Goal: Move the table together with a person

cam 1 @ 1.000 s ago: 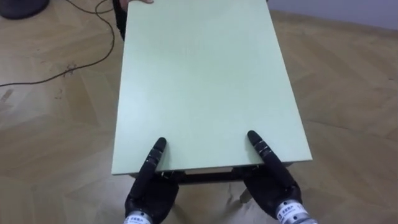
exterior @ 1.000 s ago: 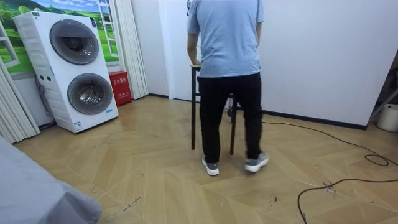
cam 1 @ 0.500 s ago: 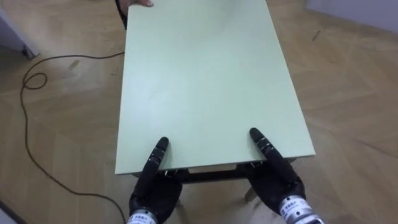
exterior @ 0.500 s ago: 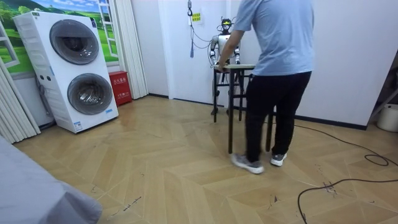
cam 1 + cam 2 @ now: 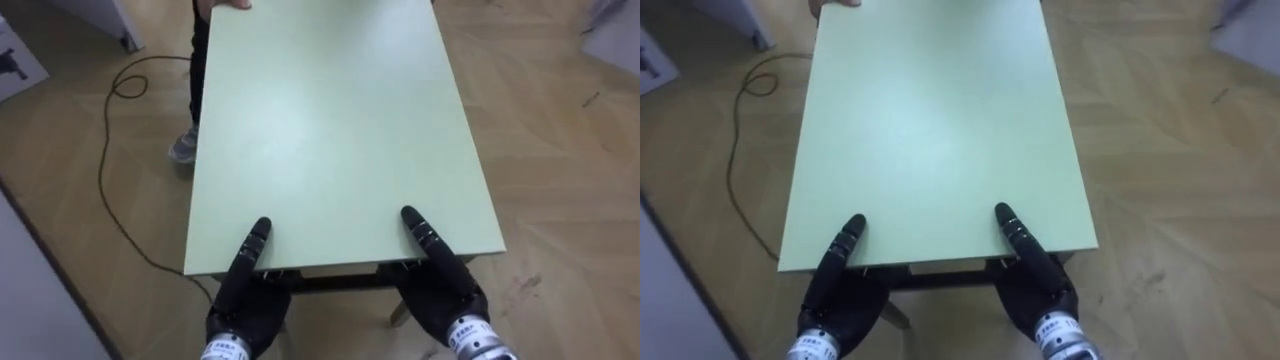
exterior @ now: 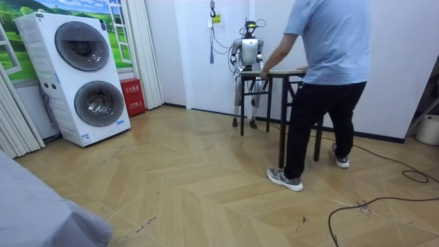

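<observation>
A pale green table [image 5: 320, 120] reaches from my chest away toward a person. My left hand [image 5: 243, 300] and right hand [image 5: 440, 288] grip its near edge, each with the thumb on top and the other fingers under the board. At the far end the person's hand [image 5: 224, 4] holds the left corner, and a shoe [image 5: 183, 148] shows beside the table. In the room view the person [image 6: 326, 89] stands at the room view's right end of the table [image 6: 281, 71], and I stand at the other end by the white wall.
A stacked washer and dryer [image 6: 89, 75] stand at the room view's left. A dark cable [image 5: 108, 185] loops over the wooden floor left of the table, and another cable [image 6: 370, 202] lies at the room view's lower right. A pale panel [image 5: 30, 290] borders my left.
The person has stepped toward the room view's right with the table, and I have come into sight behind it. The floor under the table has shifted; both grips are unchanged.
</observation>
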Available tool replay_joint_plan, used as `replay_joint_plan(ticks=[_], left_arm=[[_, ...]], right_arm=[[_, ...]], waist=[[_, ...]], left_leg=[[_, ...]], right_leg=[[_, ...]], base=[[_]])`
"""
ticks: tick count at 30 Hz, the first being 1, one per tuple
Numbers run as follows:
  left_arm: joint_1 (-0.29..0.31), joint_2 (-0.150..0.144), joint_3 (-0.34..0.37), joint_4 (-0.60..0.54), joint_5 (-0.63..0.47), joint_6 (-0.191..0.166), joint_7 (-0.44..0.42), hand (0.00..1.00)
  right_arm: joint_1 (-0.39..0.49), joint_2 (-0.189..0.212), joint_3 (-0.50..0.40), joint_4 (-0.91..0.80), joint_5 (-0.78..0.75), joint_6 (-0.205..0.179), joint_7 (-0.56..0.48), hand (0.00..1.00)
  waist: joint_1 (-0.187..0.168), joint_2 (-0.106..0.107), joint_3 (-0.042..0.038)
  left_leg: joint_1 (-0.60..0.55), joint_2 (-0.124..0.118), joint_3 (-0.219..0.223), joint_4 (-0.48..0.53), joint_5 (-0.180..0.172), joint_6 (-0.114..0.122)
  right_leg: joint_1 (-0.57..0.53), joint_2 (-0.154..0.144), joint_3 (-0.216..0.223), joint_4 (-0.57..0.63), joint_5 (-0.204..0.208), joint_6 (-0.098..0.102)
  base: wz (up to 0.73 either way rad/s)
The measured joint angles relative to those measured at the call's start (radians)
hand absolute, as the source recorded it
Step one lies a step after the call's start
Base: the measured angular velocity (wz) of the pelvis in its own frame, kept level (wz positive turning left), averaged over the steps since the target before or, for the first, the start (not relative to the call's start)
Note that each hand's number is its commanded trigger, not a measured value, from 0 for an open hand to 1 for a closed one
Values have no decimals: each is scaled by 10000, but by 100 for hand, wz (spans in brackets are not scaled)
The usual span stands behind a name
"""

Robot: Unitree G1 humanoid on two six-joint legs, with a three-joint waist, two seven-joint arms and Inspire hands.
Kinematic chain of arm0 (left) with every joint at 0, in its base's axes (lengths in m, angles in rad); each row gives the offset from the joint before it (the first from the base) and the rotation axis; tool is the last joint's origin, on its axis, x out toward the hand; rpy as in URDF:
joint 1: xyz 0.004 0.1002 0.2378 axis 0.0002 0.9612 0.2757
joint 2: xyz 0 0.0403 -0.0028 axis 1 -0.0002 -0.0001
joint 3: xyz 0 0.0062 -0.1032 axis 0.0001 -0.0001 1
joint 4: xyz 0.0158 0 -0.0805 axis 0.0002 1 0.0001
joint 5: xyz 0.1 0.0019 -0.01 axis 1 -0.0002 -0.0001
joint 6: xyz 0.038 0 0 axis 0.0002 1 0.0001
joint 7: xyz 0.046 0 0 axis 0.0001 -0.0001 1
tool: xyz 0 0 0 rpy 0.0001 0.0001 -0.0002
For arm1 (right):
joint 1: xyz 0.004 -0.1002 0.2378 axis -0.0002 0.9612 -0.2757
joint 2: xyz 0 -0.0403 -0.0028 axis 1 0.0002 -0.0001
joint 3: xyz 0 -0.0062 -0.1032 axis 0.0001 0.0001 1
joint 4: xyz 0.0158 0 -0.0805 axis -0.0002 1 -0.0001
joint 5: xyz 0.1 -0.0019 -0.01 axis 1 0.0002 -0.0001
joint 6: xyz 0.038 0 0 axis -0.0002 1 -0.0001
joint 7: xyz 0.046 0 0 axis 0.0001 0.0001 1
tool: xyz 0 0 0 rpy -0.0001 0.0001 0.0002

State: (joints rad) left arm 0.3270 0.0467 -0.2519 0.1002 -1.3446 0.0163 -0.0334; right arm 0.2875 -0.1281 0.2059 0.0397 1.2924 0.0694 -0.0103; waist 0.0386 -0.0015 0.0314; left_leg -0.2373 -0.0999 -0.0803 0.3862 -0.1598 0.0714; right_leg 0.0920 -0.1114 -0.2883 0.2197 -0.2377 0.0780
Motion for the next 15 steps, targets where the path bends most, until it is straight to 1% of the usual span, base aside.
replay_joint_plan(ticks=[1,2,3,4,5,6,7,8,9,10,11,12,13,14,15], left_arm=[[27,17,-2,-72,-3,1,29,100],[21,53,-1,-104,16,1,32,100],[4,64,-1,-104,11,1,32,100],[-21,92,-7,-104,6,-1,32,100],[-64,119,-37,-106,-1,-1,32,100],[-109,123,-56,-105,-1,-1,34,100],[-226,135,-95,-105,37,-2,39,100],[-351,115,-103,-106,121,-2,39,100],[-410,95,-99,-105,160,1,39,100],[-404,24,-30,-105,224,13,31,100],[-113,10,108,-195,182,21,-21,100],[-19,12,152,-251,174,66,-24,100],[-25,-6,211,-251,204,226,-18,100],[-84,22,240,-245,281,352,1,100],[-157,17,260,-244,351,404,19,100]], right_arm=[[0,1,9,0,-2,-14,0,100],[2,32,12,1,3,-21,1,100],[2,44,17,1,4,-33,1,100],[1,31,57,0,42,-82,1,100],[2,-16,60,0,105,-134,5,100],[3,-51,60,-1,119,-178,16,100],[2,-47,55,-4,157,-290,83,100],[1,-47,24,-21,214,-379,160,100],[-4,-14,0,-40,222,-414,197,100],[-32,0,1,-37,225,-420,209,100],[-63,79,116,-22,210,-291,65,100],[-53,103,135,-23,199,-259,49,100],[-29,79,111,-25,156,-255,44,100],[55,136,39,-32,109,-241,41,100],[93,181,-20,-60,101,-241,42,100]], waist=[[34,6,-1],[-25,13,0],[-36,22,-5],[0,39,-9],[-23,82,-32],[-98,98,-42],[-283,141,-71],[-483,155,-87],[-631,152,-85],[-638,138,-53],[-598,241,-58],[-578,451,-83],[-567,688,4],[-736,682,6],[-838,608,23]], left_leg=[[-101,9,-65,130,3,-6],[-186,11,-80,139,66,-36],[-215,8,-67,112,126,-29],[-219,-24,-28,-74,304,-27],[-193,-95,-34,-425,617,-10],[-164,-144,-29,-675,833,11],[-140,-194,265,-1274,1325,59],[-115,-142,1379,-1995,1795,-66],[-150,-74,2066,-2101,1848,-208],[-373,473,3626,-835,978,-193],[-293,1367,4516,957,-264,32],[-202,1839,4628,1586,-700,-51],[-178,2245,4469,1955,-1107,-289],[-25,2027,4136,1504,-1152,-186],[87,1795,3748,1162,-1073,6]], right_leg=[[66,67,-252,0,1,-5],[136,113,-523,9,1,-14],[159,126,-631,22,1,-36],[200,136,-806,28,0,-201],[182,139,-995,8,46,-299],[149,137,-1081,-18,73,-348],[160,142,-1284,-135,124,-430],[213,133,-1454,-425,147,-472],[262,33,-1679,-583,148,-478],[385,-102,-2368,-743,106,-455],[554,34,-2927,-586,106,-447],[581,126,-3193,-355,84,-422],[555,216,-3543,313,-26,-379],[371,192,-3447,913,-111,-383],[162,104,-3274,1226,-140,-393]], base=[[75],[84],[89],[87],[94],[117],[138],[140],[101],[33],[9],[14],[67],[87],[94]])
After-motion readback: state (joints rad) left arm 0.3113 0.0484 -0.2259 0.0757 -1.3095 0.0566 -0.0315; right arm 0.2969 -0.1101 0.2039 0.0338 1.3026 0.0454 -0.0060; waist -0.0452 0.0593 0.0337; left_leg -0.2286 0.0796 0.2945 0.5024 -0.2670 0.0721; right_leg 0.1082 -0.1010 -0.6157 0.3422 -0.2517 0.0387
